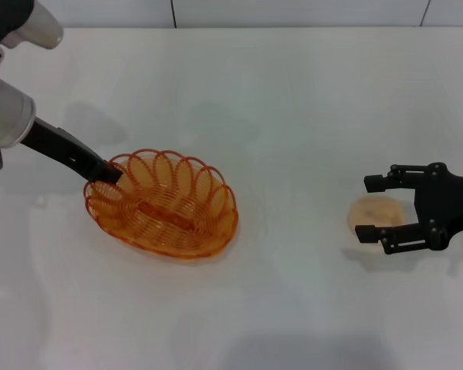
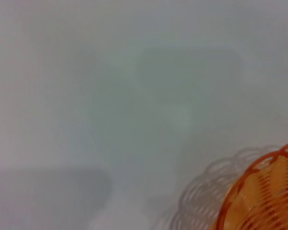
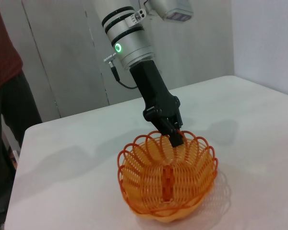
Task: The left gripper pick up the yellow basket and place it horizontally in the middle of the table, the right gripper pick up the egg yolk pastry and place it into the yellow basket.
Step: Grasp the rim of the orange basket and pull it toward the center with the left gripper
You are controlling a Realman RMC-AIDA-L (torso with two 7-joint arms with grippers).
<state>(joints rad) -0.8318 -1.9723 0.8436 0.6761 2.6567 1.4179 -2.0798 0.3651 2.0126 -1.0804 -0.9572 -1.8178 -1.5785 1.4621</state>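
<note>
Two grippers | left gripper [image 1: 106, 174] clamped on yellow basket [image 1: 166, 206] rim | right gripper [image 1: 374, 208] spread wide, hovering above egg yolk pastry [image 1: 373, 213]

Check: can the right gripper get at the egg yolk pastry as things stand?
Probably yes. The right gripper is open, its fingers above the egg yolk pastry on the table, nothing between them. The yellow basket, held by the left gripper, sits well clear.

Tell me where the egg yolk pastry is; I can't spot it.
In the head view, the egg yolk pastry lies on the table's right side, beneath the right gripper's open fingers.
</note>
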